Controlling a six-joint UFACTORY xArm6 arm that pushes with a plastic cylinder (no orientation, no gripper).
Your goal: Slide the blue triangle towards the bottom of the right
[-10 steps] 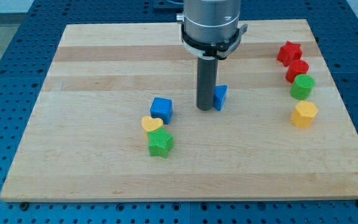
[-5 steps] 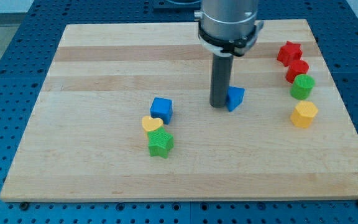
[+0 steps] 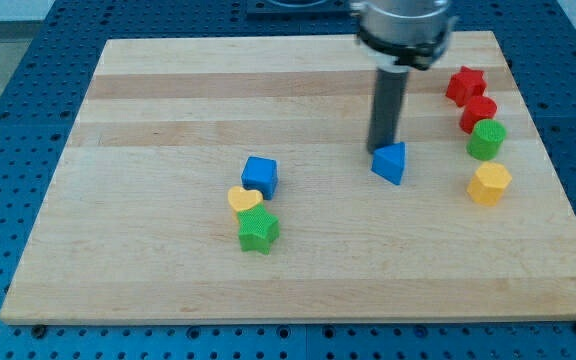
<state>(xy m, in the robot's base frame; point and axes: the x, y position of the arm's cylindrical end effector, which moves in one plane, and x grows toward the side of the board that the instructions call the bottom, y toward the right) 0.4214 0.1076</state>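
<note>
The blue triangle [image 3: 390, 163] lies on the wooden board [image 3: 168, 120], right of the middle. My tip [image 3: 382, 151] stands right at the triangle's top-left edge, touching or nearly touching it. The dark rod rises from there to the grey arm head at the view's top.
A blue cube [image 3: 259, 176], a yellow heart [image 3: 244, 199] and a green star [image 3: 258, 231] cluster left of the middle. At the right edge stand a red star [image 3: 465, 84], a red block [image 3: 478, 113], a green cylinder [image 3: 487, 139] and a yellow hexagon [image 3: 489, 184].
My tip has moved to the view's right, pushing the blue triangle rightward and slightly down. The tip now sits at the triangle's top-left edge rather than at its left side. Other blocks have not moved.
</note>
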